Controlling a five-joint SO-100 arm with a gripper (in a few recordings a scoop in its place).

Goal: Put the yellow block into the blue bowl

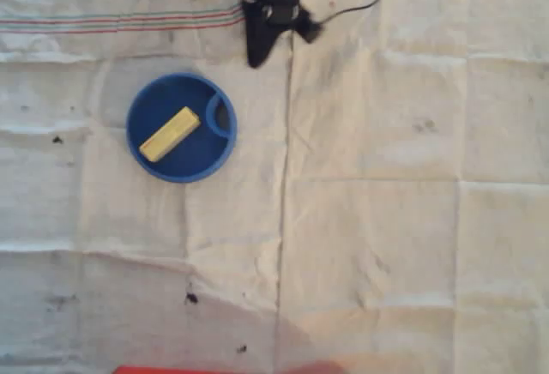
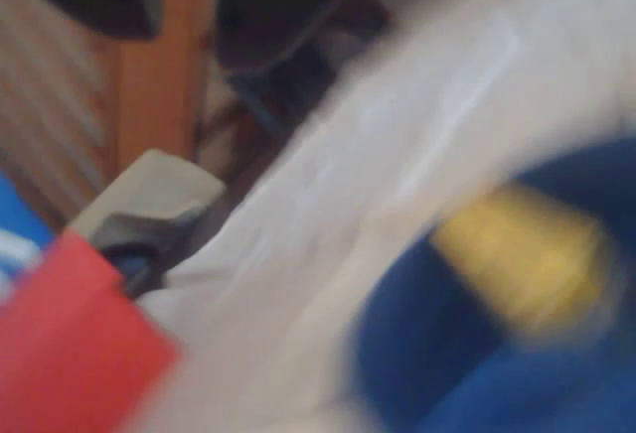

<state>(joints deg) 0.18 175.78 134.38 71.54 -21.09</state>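
The yellow block (image 1: 170,134) is lying inside the blue bowl (image 1: 151,164), in the big part of it. In the overhead view the block is slanting, with one end low and to the left and the other end up and to the right. Its upper end is sitting close to the little curved wall (image 1: 212,122) inside the bowl, and I cannot tell if they are touching. The bowl is sitting on a white cloth (image 1: 386,220) that is wrinkled and folded into squares, with thin red and green stripes (image 1: 120,22) running across it near the top left. The black arm is showing at the top edge of the overhead view, and its gripper (image 1: 257,52) is pointing down toward the cloth, up and to the right of the bowl and apart from it. It is not holding anything, and the fingers are pressed together. The wrist view is very blurry. In it the bowl (image 2: 437,373) is showing as a blue shape at the lower right with the yellow block (image 2: 527,254) as a fuzzy yellow patch in it.
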